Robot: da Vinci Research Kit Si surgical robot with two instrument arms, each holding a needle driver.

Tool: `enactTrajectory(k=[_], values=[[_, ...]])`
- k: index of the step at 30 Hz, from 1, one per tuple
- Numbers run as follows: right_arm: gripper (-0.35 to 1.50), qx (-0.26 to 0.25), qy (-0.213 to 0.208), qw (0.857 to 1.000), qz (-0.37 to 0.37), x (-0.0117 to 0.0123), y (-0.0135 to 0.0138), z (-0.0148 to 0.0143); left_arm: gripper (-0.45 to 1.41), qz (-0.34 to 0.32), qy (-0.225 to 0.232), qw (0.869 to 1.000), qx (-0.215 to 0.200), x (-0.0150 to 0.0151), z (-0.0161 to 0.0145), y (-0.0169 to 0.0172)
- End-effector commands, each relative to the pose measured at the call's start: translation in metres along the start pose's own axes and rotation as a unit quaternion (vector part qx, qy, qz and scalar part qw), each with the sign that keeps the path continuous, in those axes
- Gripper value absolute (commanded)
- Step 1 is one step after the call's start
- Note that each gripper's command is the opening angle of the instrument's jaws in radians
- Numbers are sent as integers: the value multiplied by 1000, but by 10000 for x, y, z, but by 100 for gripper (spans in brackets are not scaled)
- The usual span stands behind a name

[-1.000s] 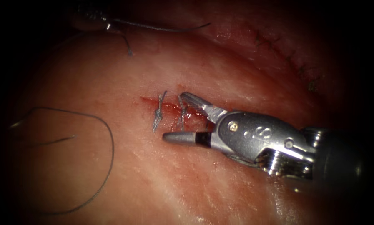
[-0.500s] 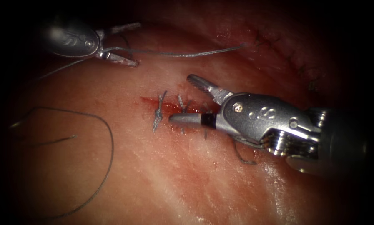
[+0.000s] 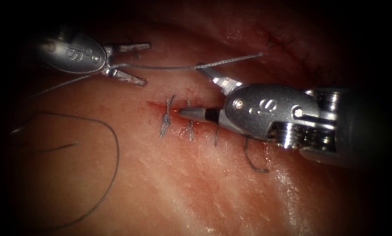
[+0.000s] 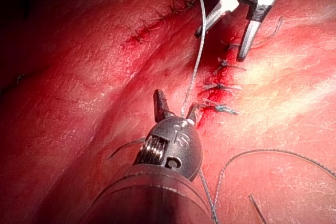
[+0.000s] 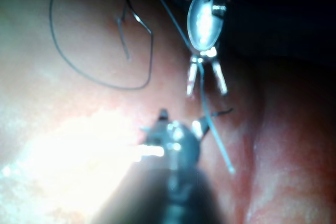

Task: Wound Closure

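Closest to the camera there's a big loose loop of thread (image 3: 110, 175) lying on the tissue (image 3: 169, 192) left of the cut (image 3: 178, 114), touching neither tool. A short curl of cut thread end (image 3: 252, 162) sits just below the right tool (image 3: 191, 89). That tool's jaws are spread wide with nothing in them: the lower jaw lies right over the cut and covers part of the stitches (image 3: 166, 118), the upper one pokes up toward a long strand (image 3: 191, 66). Further back, the left tool (image 3: 141, 63) is also wide open, and the strand runs out from between its jaws toward the right, but they're not clamped on it. Can't make out the needle anywhere for sure. Way back on the right there's an older stitched line (image 3: 300, 52).
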Motion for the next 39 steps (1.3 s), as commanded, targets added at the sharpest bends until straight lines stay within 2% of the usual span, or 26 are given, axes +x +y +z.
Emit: enactTrajectory(k=[1,6,14,18,20,28,32,33,35,36,37,38,39], values=[[132,1,-3,1000,-13,2,-7,6,27,-6,0,1000,0,-4,7,3],[132,1,-28,999,-25,10,-22,-11,27,-9,0,1000,1,-7,10,-2],[132,10,-32,999,-31,28,-39,-34,27,-11,-1,1000,0,-10,13,-2],[123,23,-45,998,-41,34,-43,-38,27,-11,-1,1000,0,-10,13,-2],[123,17,-52,996,-64,35,-33,-35,27,-10,-3,1000,0,-9,13,1],[143,-7,-124,979,-163,28,5,-6,29,-11,-5,1000,0,-7,13,5],[142,-9,-143,972,-188,19,5,15,29,-11,-6,1000,1,-4,11,8],[135,-6,-141,972,-188,17,4,18,29,-11,-7,1000,0,-3,10,9],[93,12,-146,971,-191,15,3,24,29,-11,-8,1000,-2,-1,9,11],[59,16,-149,970,-190,15,4,26,29,-11,-9,1000,-3,0,9,12],[7,25,-153,969,-192,15,5,28,29,-11,-9,1000,-3,1,8,12],[-35,36,-158,968,-191,16,5,29,29,-11,-9,1000,-3,1,8,12],[-35,38,-157,968,-194,17,5,28,29,-11,-9,1000,-3,1,7,12]])
